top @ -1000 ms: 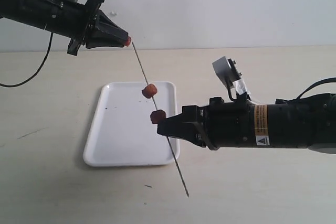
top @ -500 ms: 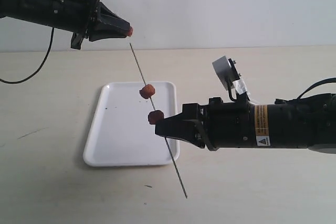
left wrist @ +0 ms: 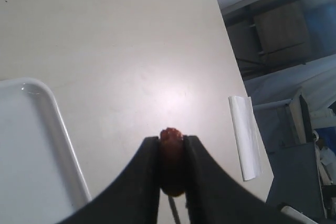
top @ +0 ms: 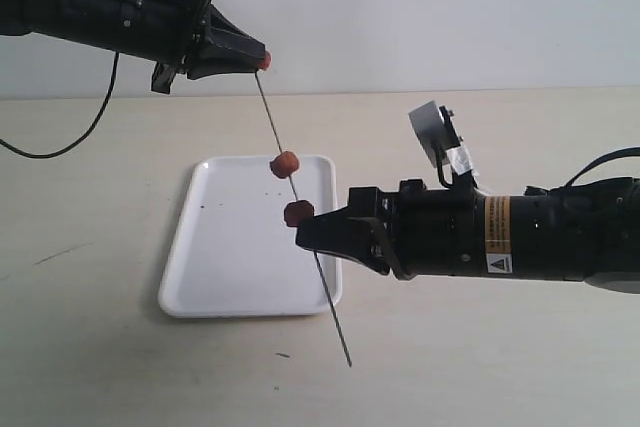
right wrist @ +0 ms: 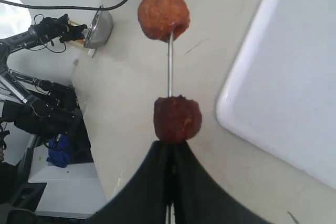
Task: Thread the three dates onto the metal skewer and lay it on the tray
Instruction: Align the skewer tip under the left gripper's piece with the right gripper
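My right gripper is shut on the thin metal skewer, which slants up over the white tray. Two dates are threaded on it: one rests against my right fingertips, and a second sits higher up. In the right wrist view those are the dark date just past the gripper and the paler date beyond. My left gripper is shut on the third date at the skewer's upper tip; the left wrist view shows the rod meeting the date from below, between the fingers.
The tray lies flat on the pale table, with a few dark specks on it. A cable trails from the left arm. The skewer's lower end hangs above the table in front of the tray.
The left gripper with its date moved right and slightly up, from apart from the skewer tip onto it. The skewer and its two dates rose a little.
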`<state>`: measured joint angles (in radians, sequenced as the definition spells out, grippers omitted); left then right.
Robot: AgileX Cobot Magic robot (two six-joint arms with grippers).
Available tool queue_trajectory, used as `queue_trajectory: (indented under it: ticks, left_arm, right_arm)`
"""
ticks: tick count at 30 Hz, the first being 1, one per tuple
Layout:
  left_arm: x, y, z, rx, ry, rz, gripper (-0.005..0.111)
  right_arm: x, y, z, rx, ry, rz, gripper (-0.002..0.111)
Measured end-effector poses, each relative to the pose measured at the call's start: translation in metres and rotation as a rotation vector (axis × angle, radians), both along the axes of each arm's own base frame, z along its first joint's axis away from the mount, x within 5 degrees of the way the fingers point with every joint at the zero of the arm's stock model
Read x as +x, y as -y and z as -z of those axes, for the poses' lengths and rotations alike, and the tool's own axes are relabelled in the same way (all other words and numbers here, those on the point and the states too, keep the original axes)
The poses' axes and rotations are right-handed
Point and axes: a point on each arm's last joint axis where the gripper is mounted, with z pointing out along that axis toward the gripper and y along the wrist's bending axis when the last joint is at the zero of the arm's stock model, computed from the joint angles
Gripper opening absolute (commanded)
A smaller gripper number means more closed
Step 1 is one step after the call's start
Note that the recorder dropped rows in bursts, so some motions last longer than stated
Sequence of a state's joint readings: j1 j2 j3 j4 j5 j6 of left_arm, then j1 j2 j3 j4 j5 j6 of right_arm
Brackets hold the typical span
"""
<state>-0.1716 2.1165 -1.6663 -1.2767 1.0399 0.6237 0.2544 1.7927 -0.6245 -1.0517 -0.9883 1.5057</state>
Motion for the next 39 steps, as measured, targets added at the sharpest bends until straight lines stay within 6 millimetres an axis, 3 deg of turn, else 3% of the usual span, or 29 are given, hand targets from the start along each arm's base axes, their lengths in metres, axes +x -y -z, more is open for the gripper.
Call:
queue_trajectory:
  ticks: [5,11,39]
  left_arm:
    - [0.0,0.0,0.0,0.0,0.0,0.0,0.016]
    - [0.0002,-0.0001,0.0,0.001,0.001,-0.002,0.031]
    - [-0.0017,0.0052,0.0,0.001,0.001,0.01,0.031]
  right_arm:
    - [0.0019,0.0007,-0.0009,0.006,0.011,0.02,0.0]
    - [0.0025,0.0009,-0.0012,0.005,0.021,0.026,0.0]
    - [0.0035,0.0008,-0.003,0.026,0.023,0.037,0.0]
